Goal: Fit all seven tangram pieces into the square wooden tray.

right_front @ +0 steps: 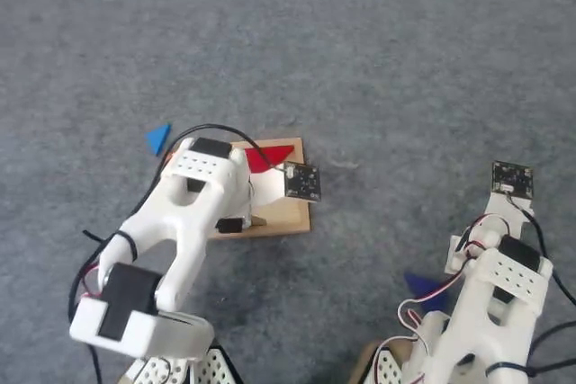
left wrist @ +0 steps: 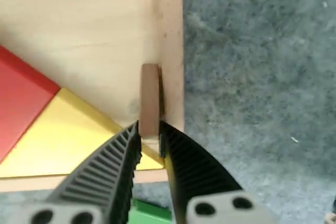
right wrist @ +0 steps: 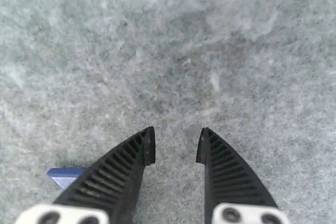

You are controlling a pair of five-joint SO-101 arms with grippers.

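Standing edge-on in left gripper (left wrist: pixel 150 134): thin brown piece (left wrist: pixel 150 93).

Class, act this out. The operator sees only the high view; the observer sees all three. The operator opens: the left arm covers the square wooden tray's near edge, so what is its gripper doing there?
Observer: The left gripper is shut on a thin brown wooden piece, just inside the square wooden tray's rim.
Operator: What lies beneath the arm?
Observer: A flat yellow triangular piece lies in the tray, edge to edge with a flat red piece.
Operator: And the right gripper?
Observer: The right gripper is open above the grey carpet, with a dark blue piece beside one finger.
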